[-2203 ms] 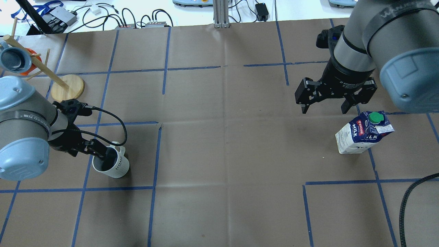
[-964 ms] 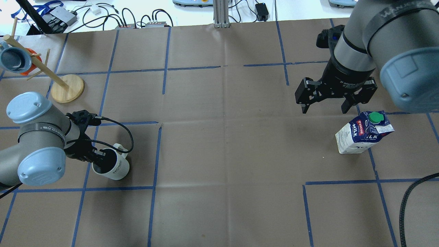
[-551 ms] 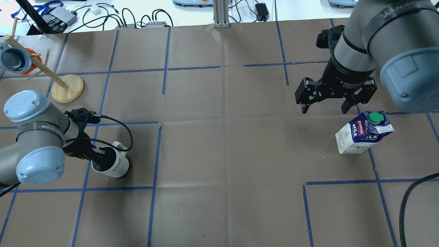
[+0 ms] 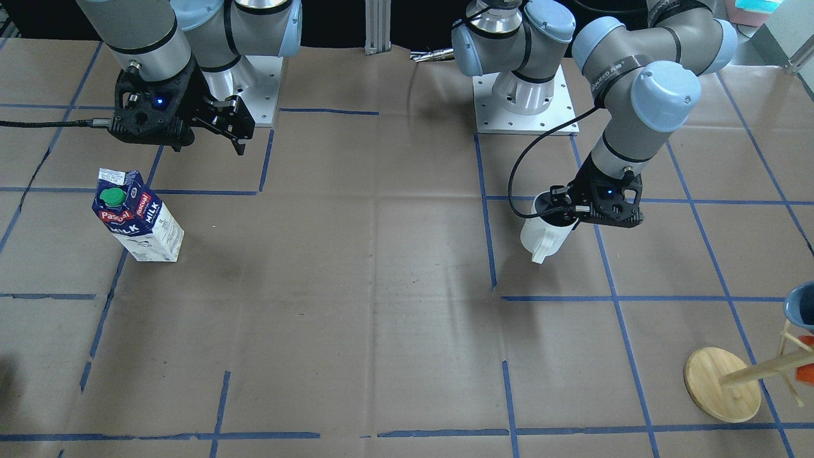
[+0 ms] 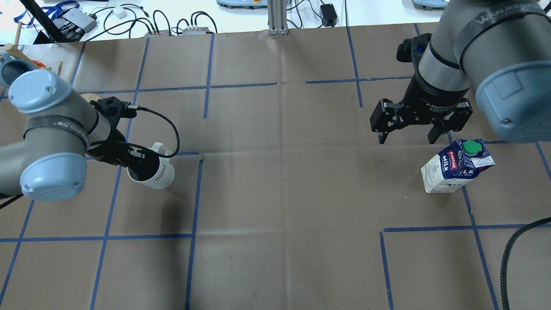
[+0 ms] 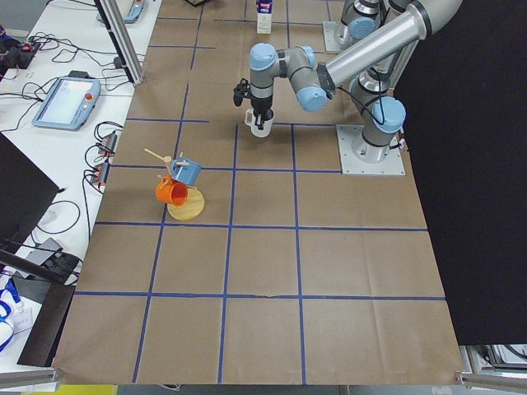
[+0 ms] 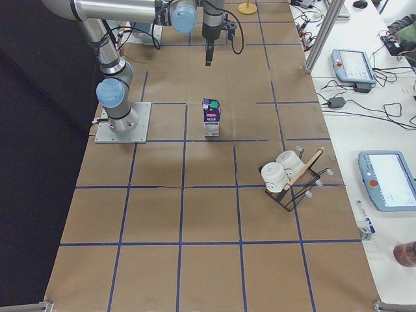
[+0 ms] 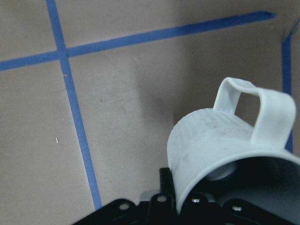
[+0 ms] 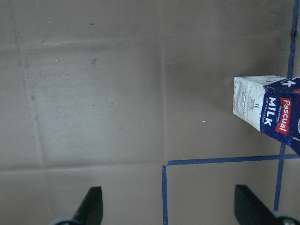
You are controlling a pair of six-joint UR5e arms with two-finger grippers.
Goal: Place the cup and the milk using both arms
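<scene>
The white cup (image 5: 156, 174) hangs tilted from my left gripper (image 5: 138, 162), which is shut on its rim with one finger inside, and it is held clear of the brown table. It also shows in the front view (image 4: 545, 236) and in the left wrist view (image 8: 220, 145), handle pointing away from the wrist. The milk (image 5: 457, 165) stands upright on the table, green cap on top, and also shows in the front view (image 4: 137, 219). My right gripper (image 5: 407, 138) is open and empty, above the table just beyond the carton. The right wrist view shows the milk (image 9: 267, 115) at its right edge.
A wooden mug stand (image 4: 722, 385) with a blue and an orange cup stands at the far left of the table. A rack with white cups (image 7: 286, 175) sits at the table's right end. Blue tape lines (image 5: 193, 193) mark squares. Cables (image 5: 172, 21) lie beyond the far edge.
My left gripper has lifted the cup and carried it away from the robot and slightly towards the middle. The right arm and the milk have not moved.
</scene>
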